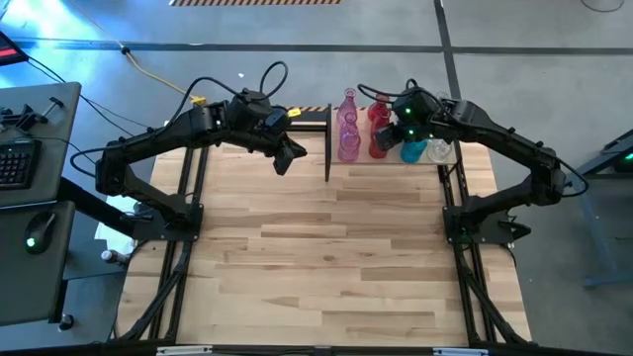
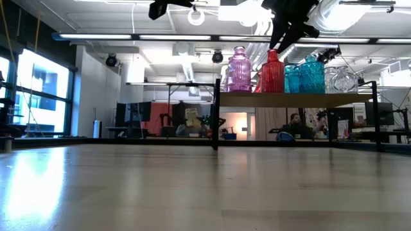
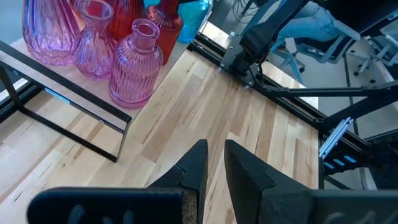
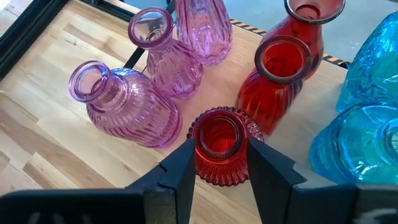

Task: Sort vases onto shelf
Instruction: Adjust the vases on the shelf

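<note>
Nearest, bare tabletop (image 1: 326, 257) with no vases waiting. Farther back, left gripper (image 1: 284, 158) hovering empty, nearly closed. Farthest, right gripper (image 4: 219, 163) clamping a red vase (image 4: 219, 146) among pink, red and blue vases on the shelf (image 2: 295, 99): sorting seemingly almost finished.

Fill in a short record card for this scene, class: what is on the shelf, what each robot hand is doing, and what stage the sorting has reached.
Shelf: light-wood board at the table's far edge
Vases: pink vases, red vases and turquoise vases stand grouped by colour
Right hand: over the shelf, shut on a red vase
Left hand: above the bare tabletop beside the shelf, fingers nearly closed, holding nothing
Stage: red vase among the other reds, not yet released
</note>
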`<state>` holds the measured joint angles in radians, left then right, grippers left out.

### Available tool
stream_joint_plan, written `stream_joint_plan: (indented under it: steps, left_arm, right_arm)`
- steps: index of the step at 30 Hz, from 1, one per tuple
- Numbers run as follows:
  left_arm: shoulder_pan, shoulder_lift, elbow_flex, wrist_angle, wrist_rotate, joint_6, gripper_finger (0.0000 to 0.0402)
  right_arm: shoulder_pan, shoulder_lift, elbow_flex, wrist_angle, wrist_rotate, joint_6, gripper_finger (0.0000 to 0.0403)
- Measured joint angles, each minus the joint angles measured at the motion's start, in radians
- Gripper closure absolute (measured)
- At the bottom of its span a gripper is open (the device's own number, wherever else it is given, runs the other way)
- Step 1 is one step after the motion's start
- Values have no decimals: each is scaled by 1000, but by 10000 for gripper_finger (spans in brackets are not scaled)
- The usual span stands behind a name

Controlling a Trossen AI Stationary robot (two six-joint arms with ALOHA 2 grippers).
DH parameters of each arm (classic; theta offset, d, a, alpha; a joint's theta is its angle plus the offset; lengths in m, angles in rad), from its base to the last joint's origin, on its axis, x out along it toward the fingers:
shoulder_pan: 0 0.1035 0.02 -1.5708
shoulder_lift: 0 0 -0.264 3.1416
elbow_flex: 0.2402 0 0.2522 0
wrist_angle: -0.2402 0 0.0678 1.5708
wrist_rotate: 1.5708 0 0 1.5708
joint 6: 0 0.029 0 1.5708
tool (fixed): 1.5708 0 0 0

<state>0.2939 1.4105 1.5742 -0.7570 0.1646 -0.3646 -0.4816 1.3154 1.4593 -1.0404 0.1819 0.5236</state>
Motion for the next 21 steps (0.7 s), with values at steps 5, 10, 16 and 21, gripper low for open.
stream_joint_plan:
  steps: [5,10,16,21]
  left_arm:
    - [0,0,0,0,0,0,357]
    - [0,0,0,0,0,0,357]
    - [0,0,0,0,0,0,357]
    - [0,0,0,0,0,1,357]
  right_arm:
    - [0,0,0,-1,2,0,286]
    - [0,-2,0,-8,3,0,286]
    - [0,-3,0,-18,5,-5,286]
    - [0,-3,0,-18,6,-6,286]
